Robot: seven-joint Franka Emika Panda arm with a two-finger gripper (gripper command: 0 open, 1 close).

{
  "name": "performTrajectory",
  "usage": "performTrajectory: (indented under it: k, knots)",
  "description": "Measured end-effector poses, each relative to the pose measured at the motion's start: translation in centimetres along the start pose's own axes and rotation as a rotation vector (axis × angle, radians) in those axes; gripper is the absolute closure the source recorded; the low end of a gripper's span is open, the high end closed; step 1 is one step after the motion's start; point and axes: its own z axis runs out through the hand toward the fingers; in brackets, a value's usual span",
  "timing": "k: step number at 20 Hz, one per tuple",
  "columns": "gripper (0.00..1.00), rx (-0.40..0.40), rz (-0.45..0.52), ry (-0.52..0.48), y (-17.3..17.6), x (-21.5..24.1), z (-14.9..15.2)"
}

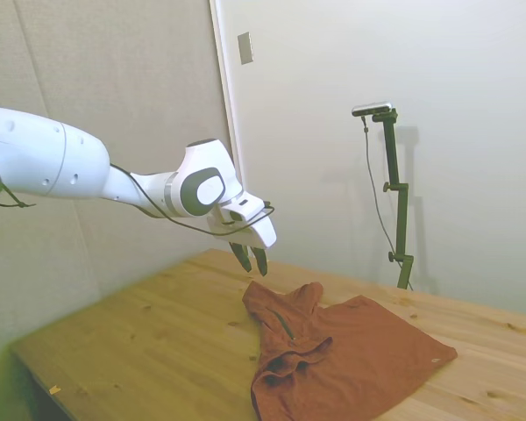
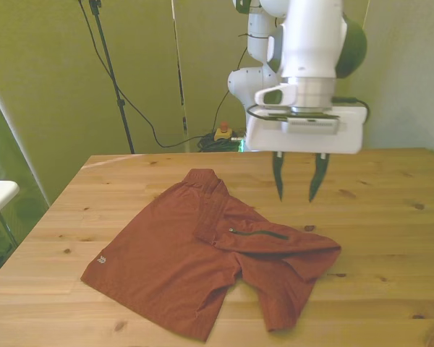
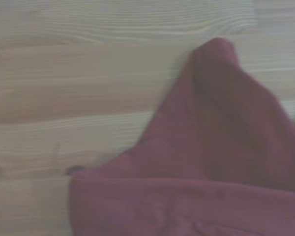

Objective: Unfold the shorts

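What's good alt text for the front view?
Rust-brown shorts lie partly folded on a wooden table, one side doubled over toward the front view's right. The white arm's gripper hangs open above the table just beyond the folded part, holding nothing.

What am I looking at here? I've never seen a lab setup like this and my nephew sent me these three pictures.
It is one moment seen by three cameras. The white machine is a robot arm ending in a two-finger gripper. One picture is taken from beside the wooden table, one from across it, and the blurry close-up comes from a camera on the arm's wrist, looking down. On the table lies a pair of rust-brown shorts, partly folded over on itself, with one side doubled across the middle. The gripper holds nothing: its fingers are open and hang in the air above the table near the folded part. The job is to spread the shorts flat.
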Motion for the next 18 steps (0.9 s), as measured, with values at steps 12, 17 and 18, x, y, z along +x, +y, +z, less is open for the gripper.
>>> performTrajectory:
  k: [12,17,18]
  knots:
    - [0.00,-0.059,-0.159,-0.062,13.1,9.9,3.9]
    - [0.00,-0.043,-0.234,-0.102,14.8,12.2,7.4]
    - [0.00,-0.038,-0.242,-0.104,14.9,12.5,8.1]
